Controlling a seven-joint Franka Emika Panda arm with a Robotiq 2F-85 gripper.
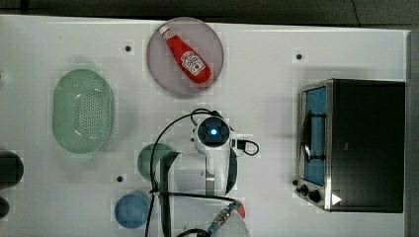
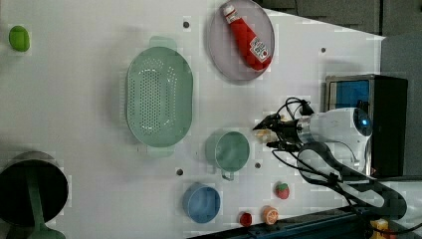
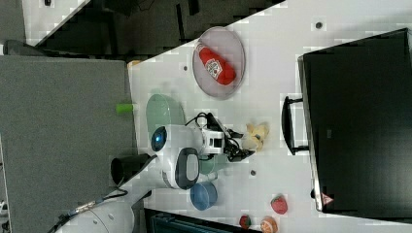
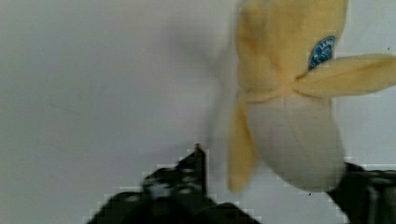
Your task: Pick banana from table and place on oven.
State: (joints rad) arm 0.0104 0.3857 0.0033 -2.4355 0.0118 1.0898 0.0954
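Fingers of the black pincer (image 4: 266, 186) stood apart, one on each side of the soft pale-yellow toy banana (image 4: 289, 107), so they could squeeze it. They had not clamped it yet. It lay on the flat white worktop (image 1: 276, 79), right at the pincer's tips. The boxy black-topped oven (image 1: 368, 143) sat well apart from the pincer, so a lift and carry would probably be needed.

3 overhead cams, wrist close-up

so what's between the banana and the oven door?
Nothing: bare table between banana and oven, in the right view.
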